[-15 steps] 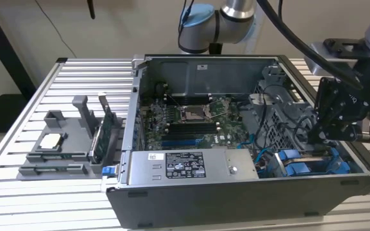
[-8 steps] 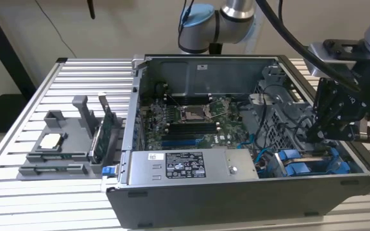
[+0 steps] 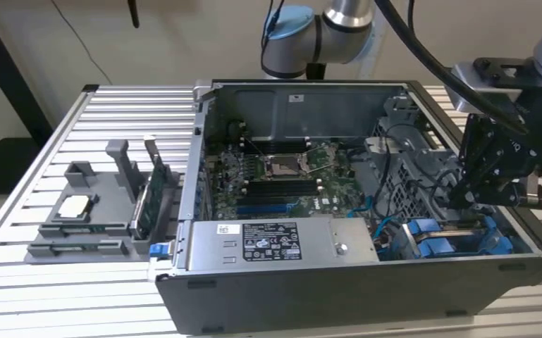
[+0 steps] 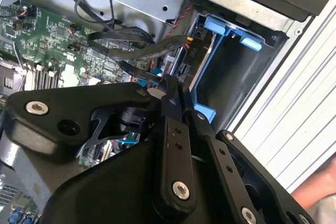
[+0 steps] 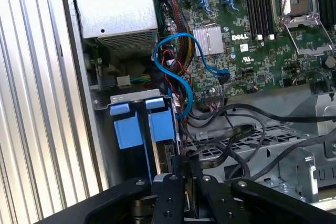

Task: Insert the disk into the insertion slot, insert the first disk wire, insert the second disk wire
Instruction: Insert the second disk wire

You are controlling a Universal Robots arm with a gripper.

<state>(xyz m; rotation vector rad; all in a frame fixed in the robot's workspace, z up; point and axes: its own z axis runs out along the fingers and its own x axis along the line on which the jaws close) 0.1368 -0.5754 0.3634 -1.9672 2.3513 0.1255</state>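
The disk (image 4: 202, 65) stands edge-on in the insertion slot (image 4: 239, 72), its blue carrier (image 4: 227, 27) at the bay's mouth. In the first wrist view its blue tabs (image 5: 160, 124) sit beside the case wall. My gripper (image 4: 167, 85) reaches down into the bay corner at the exterior view's right (image 3: 466, 201). It is shut on the end of a black flat disk wire (image 4: 131, 51), right at the disk's rear edge. That wire (image 5: 239, 132) runs back over the metal cage. A black plug with red and yellow leads (image 4: 189, 51) sits against the disk edge just beside my fingertips.
The open computer case (image 3: 346, 296) lies on a slatted table (image 3: 26, 296), with the motherboard (image 3: 290, 176) and a grey power-supply box (image 3: 271, 243) inside. A blue cable (image 5: 178, 77) loops near the bay. A grey fixture with parts (image 3: 92, 211) stands at the exterior view's left.
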